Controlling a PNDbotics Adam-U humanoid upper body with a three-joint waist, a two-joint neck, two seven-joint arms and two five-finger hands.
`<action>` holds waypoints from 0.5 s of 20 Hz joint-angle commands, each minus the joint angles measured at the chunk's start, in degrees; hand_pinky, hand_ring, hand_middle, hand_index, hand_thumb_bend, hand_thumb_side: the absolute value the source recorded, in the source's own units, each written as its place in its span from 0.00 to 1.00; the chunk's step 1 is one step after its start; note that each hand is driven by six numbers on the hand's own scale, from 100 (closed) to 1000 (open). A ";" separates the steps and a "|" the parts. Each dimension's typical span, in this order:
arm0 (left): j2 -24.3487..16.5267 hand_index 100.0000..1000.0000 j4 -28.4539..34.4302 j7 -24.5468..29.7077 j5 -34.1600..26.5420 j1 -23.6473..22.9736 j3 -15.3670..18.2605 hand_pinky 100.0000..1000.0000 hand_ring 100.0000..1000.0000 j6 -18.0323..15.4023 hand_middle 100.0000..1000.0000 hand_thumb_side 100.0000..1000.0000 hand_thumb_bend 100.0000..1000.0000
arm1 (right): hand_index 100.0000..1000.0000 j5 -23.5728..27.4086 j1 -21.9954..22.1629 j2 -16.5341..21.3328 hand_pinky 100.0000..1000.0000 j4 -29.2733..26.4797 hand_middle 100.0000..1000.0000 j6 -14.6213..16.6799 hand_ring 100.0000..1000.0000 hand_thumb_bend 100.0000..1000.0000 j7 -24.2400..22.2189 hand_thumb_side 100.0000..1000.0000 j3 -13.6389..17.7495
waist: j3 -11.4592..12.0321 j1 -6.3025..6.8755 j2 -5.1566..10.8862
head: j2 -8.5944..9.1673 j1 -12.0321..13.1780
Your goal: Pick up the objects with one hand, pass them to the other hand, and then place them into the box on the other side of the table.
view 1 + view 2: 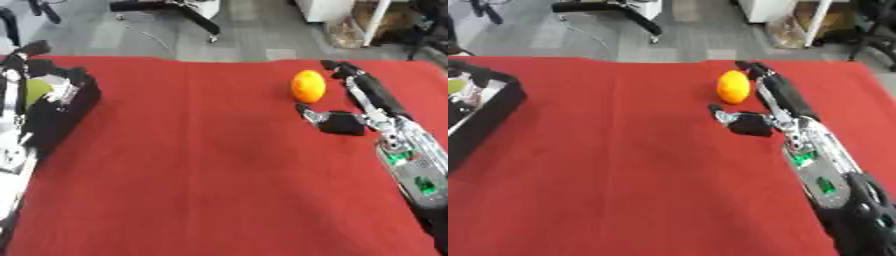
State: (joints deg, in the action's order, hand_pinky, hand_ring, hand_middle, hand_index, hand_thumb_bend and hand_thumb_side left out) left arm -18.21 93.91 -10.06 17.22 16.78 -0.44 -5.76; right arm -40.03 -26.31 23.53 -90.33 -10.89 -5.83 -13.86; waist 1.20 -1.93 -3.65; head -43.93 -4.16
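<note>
— Where the red cloth covers the table [219, 170], what sits on it?

— Biggest thing is the black box [61, 112] at the left edge. It has things in it: something yellow-green [37, 91] near its far end, and some pale and dark shapes I can't make out. The robot's left arm comes up that same side, but its hand is mixed in with the box contents, so I cannot tell whether its fingers are straight or curled.

— And on the right?

— The right arm [815, 165] runs in from the lower right corner, silver with green lights along the forearm. The right hand [773, 107] is held well above the cloth with its fingers stretched straight toward the far edge and its thumb [726, 117] sticking out to the left. It is released, grasping nothing.

— Where is the fruit?

— The orange [308, 86] rests on the cloth in the far right part of the table, in view just beside the straight fingers [366, 86], on their left, and beyond the thumb. The fingers are above it and don't touch it. It is well apart from the box, with bare red cloth between them.
</note>
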 commanded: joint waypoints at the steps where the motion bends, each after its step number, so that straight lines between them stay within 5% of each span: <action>1: 2.94 0.86 5.14 3.01 -2.38 -1.41 -1.63 0.73 0.70 0.22 0.74 0.68 0.55 | 0.95 -2.36 -1.99 2.42 0.81 4.52 0.88 -0.47 0.81 0.34 0.18 0.44 2.17 | 0.09 -0.72 0.25 | -0.18 -2.96; 3: 4.39 0.85 6.70 6.13 -3.12 -2.53 -2.19 0.73 0.70 1.36 0.74 0.64 0.59 | 0.96 -3.61 -3.37 2.88 0.82 10.38 0.89 0.71 0.81 0.26 1.53 0.39 2.94 | 0.26 -0.85 0.20 | -0.18 -3.84; 4: 4.86 0.85 7.17 7.27 -3.37 -2.88 -2.37 0.73 0.70 1.69 0.74 0.68 0.55 | 0.95 -4.23 -3.87 3.21 0.82 12.72 0.89 1.20 0.82 0.33 2.04 0.44 3.24 | 0.36 -0.86 0.19 | -0.18 -4.18; 6: 5.55 0.85 7.68 8.65 -3.59 -3.41 -2.65 0.73 0.70 1.99 0.74 0.69 0.54 | 0.96 -6.32 -4.61 3.95 0.83 16.31 0.89 1.13 0.82 0.33 2.15 0.44 3.78 | 0.57 -0.86 0.18 | -0.18 -4.80; 10: 6.38 0.85 7.86 9.59 -3.56 -4.17 -2.92 0.73 0.70 2.11 0.74 0.69 0.54 | 0.95 -10.92 -5.54 4.17 0.83 21.30 0.88 -3.55 0.82 0.33 2.35 0.43 5.29 | 0.80 -0.79 0.18 | -0.18 -5.61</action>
State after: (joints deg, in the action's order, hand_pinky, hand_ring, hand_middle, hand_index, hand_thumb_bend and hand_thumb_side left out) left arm -11.72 100.49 -0.94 13.86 12.19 -3.21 -3.63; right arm -49.43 -30.58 25.65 -69.97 -13.09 -3.71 -9.61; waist 2.00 -2.20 -3.65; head -44.20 -9.35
